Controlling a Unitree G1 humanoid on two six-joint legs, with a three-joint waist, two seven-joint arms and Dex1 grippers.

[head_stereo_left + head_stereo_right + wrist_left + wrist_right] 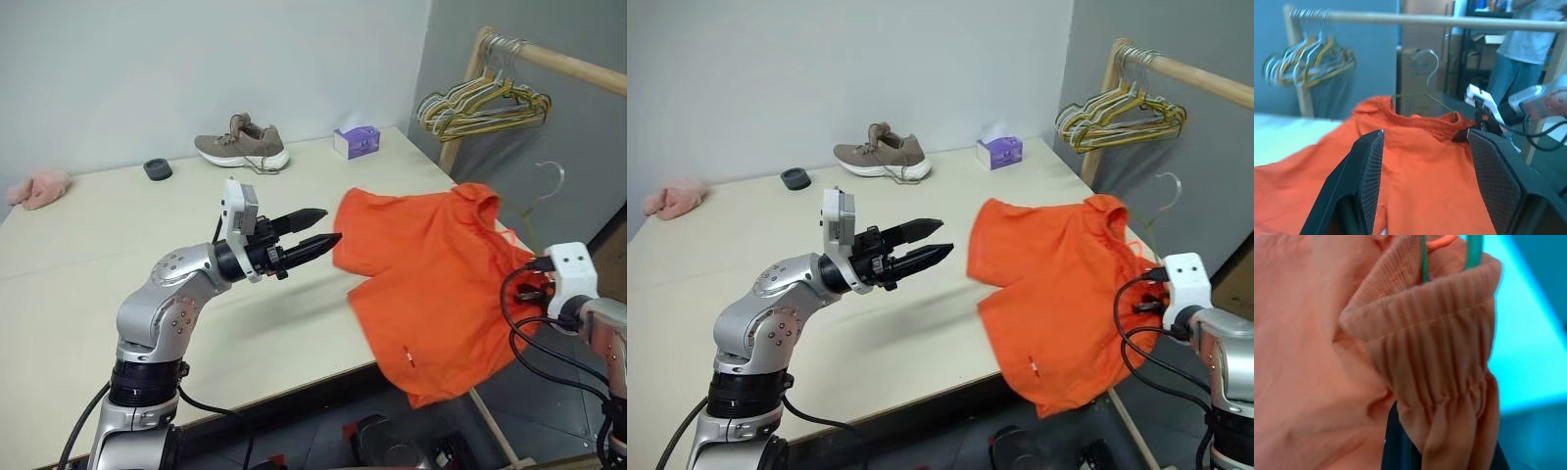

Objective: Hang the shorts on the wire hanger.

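So the right gripper (529, 284) is clamped tight on the gathered waistband of the shorts (431, 284), with the wire hanger (1422, 93) threaded through the fabric right at its fingertips (the hook pokes up above the waistband). The shorts hang off the edge of the table (98, 255), partly draped over it. The left gripper (318, 230) is empty with its fingers (1364, 181) spread apart, pointing at the shorts, which sit just beyond its tips without touching.
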